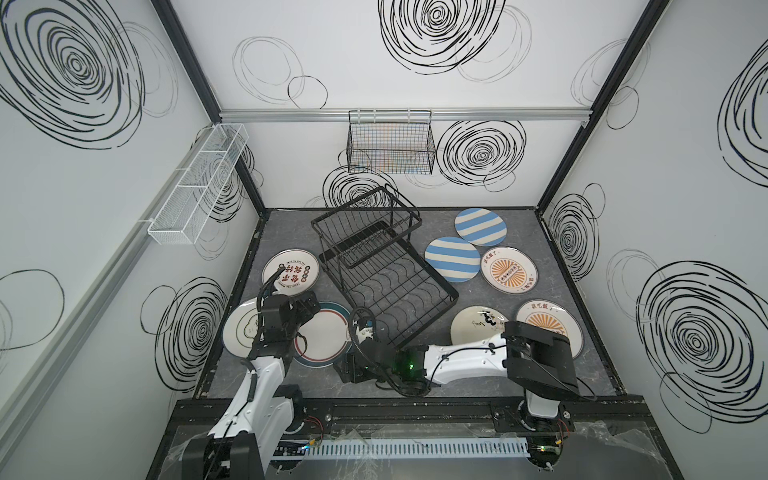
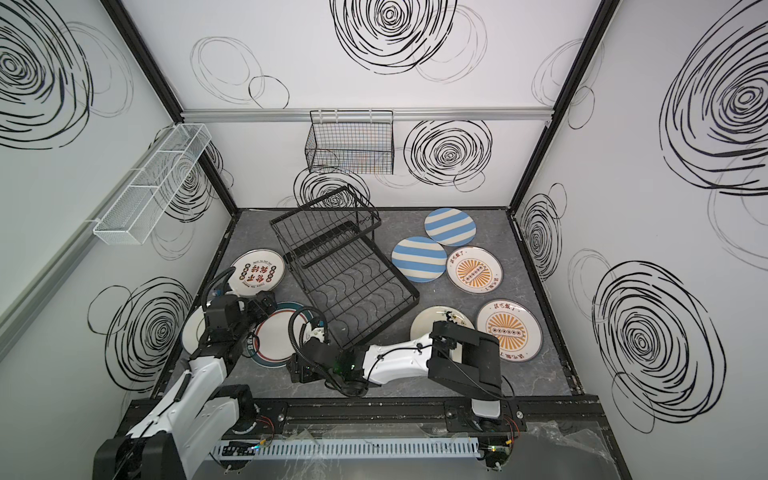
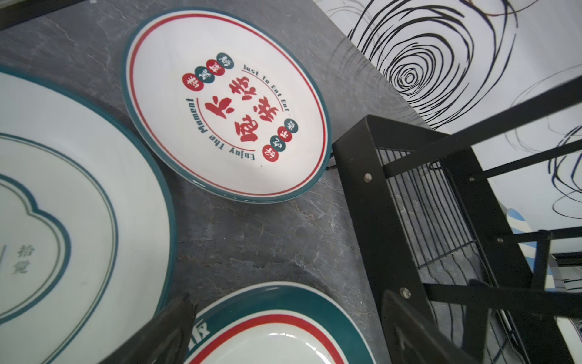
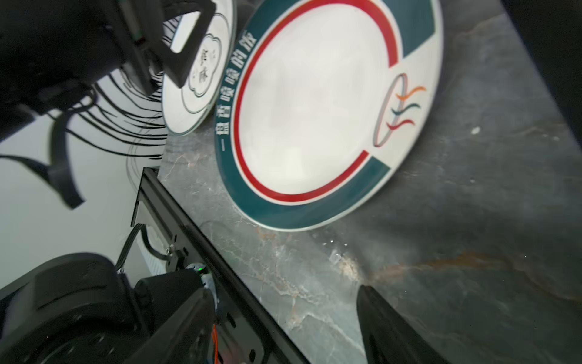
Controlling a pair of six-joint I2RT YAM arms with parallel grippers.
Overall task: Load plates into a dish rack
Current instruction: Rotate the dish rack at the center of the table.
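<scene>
First pick, I reckon: dish rack (image 1: 434, 270) bare, left pincer (image 1: 311, 305) and right pincer (image 1: 347, 368) gaping empty, so I must lift the teal-rimmed plate's (image 1: 327, 337) five-o'clock edge.

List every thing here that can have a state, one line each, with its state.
dish rack, upright on the table, holding no plates
plates, all eight lying on the table, none racked
left hand, open and empty over the teal-rimmed plate
right hand, open and empty beside that plate
black wall basket, hanging, empty
white mesh basket, hanging, empty
</scene>
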